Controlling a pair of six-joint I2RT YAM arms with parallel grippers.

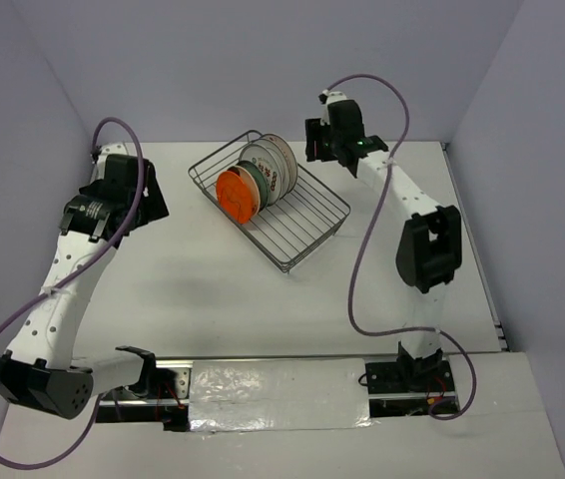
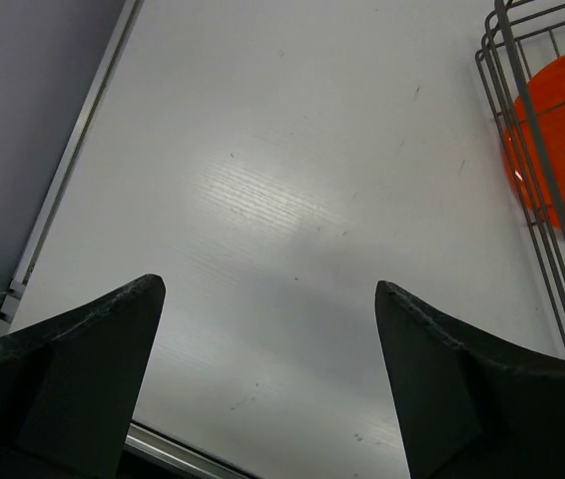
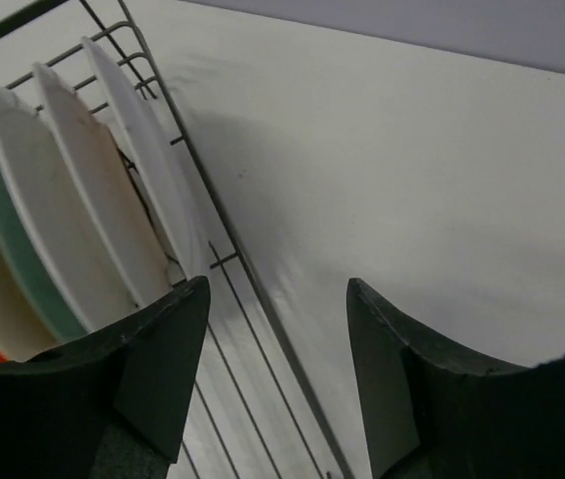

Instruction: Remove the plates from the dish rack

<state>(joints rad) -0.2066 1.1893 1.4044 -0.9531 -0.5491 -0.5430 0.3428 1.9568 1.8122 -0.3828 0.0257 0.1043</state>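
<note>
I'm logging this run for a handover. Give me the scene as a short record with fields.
dish rack: angled, mid-table
plates: upright in the rack, orange plate at the row's near end
left claw: open, empty, above bare table left of the rack
right claw: jaws apart, empty, at the rack's far-right side by the white plate
unloaded: none visible

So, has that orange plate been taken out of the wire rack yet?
No, the orange plate stands upright inside the dish rack beside the other plates.
</note>
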